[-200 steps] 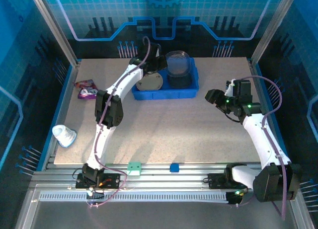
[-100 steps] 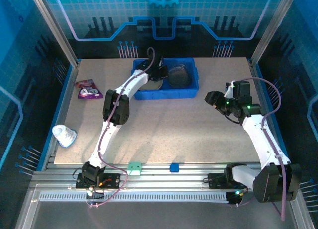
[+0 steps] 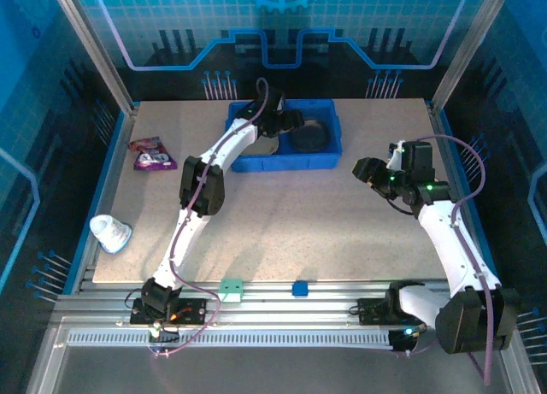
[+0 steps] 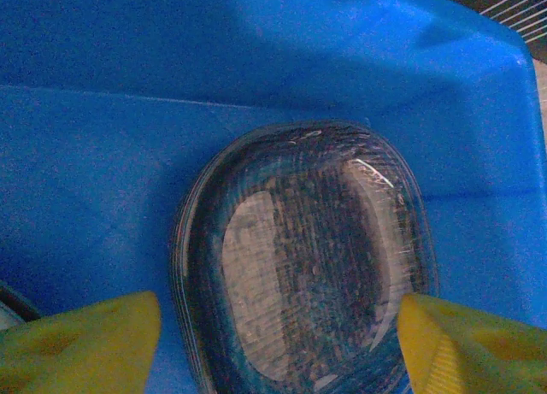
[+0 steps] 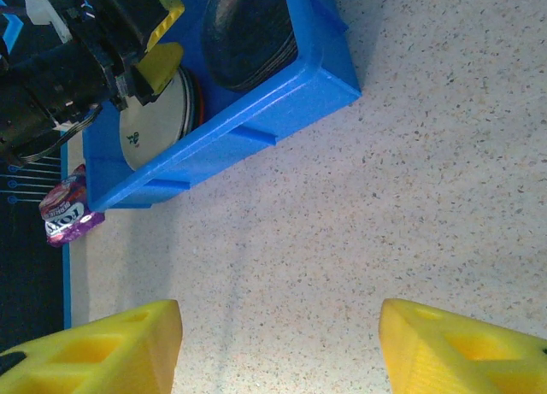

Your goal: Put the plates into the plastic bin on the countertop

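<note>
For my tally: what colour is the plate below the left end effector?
Smoky translucent grey plate in the blue bin; left wrist view shows it best.

Smoky plate (image 4: 308, 257) in blue bin (image 4: 94, 180); gripper (image 4: 279, 307) spread.

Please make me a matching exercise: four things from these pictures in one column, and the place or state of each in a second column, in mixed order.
Things:
1. grey plate
2. purple packet
3. left hand
4. right hand

Places or states:
A. open, over bare countertop
B. lying flat inside the blue bin
C. on the countertop, left of the bin
D. open, over the bin

Pairs: 1-B, 2-C, 3-D, 4-A
</note>
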